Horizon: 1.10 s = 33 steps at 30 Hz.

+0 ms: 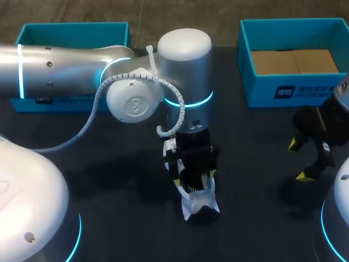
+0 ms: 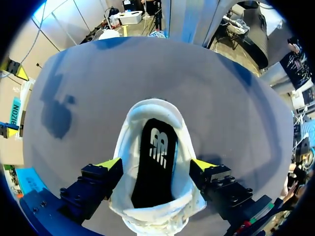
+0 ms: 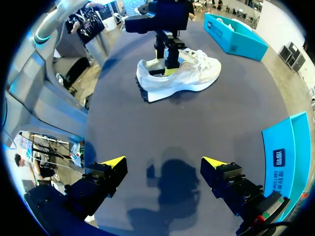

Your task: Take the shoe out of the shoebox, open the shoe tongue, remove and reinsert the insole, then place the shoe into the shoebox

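At 10 o'clock on the dark surface (image 1: 114, 180) stands a teal cardboard shoebox (image 1: 73, 31), well apart from the work. The left arm reaches in from 9 o'clock to the middle, where its left tool (image 2: 156, 164) hangs straight over the white mesh running shoe (image 1: 199, 206). The shoe sits sole-down on the surface with its long axis running 12 to 6 o'clock. Its heel end shows on the 6 o'clock side, the rest hidden under the wrist. The yellow tips stand across the short axis, one against each flank of the collar, so the tool appears to pinch the shoe from both sides. The black insole (image 2: 156, 162) lies inside. This arm is plainly the nearer one for any lift. At 1 o'clock is a second teal box (image 1: 294, 90). At 3 o'clock the right tool (image 3: 163, 164) hovers spread wide, holding nothing, well apart from the shoe.
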Motion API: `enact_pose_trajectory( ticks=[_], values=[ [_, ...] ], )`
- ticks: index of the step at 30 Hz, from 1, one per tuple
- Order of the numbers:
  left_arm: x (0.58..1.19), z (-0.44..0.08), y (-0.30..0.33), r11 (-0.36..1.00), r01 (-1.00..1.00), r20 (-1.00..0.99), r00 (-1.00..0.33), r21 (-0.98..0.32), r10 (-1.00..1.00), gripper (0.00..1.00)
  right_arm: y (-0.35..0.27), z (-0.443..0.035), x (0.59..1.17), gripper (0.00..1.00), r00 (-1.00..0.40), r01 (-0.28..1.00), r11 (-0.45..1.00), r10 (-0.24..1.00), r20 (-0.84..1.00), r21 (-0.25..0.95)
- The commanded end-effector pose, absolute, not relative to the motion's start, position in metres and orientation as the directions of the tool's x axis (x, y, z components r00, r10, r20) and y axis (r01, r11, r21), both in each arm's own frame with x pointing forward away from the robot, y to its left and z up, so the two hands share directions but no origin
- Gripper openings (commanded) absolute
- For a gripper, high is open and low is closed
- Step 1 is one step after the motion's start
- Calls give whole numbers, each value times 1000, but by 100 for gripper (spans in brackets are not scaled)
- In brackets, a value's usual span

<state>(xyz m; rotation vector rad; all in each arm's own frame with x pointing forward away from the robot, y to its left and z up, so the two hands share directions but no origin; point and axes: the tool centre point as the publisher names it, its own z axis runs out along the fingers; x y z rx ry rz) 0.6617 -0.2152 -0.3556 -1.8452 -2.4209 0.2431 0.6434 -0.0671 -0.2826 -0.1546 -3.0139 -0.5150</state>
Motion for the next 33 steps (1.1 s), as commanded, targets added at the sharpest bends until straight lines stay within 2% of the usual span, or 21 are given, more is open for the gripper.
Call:
enact_pose_trajectory(
  ticks=[1, 8, 12, 33],
  values=[
    [668, -361, -213, 273, 946, -22, -281, -175, 959, 91, -67, -283, 642, 100, -992, 113, 939, 87, 93, 326],
    [679, -369, -213, 295, 940, -9, -300, -170, 954, 93, -67, -283, 642, 100, -992, 113, 939, 87, 93, 326],
    [686, -371, -212, 310, 935, -5, -315, -171, 949, 99, -67, -283, 642, 100, -992, 113, 939, 87, 93, 326],
    [717, -343, -193, 358, 924, -47, -367, -131, 929, 100, -67, -283, 642, 100, -992, 113, 939, 87, 93, 326]
  ],
)
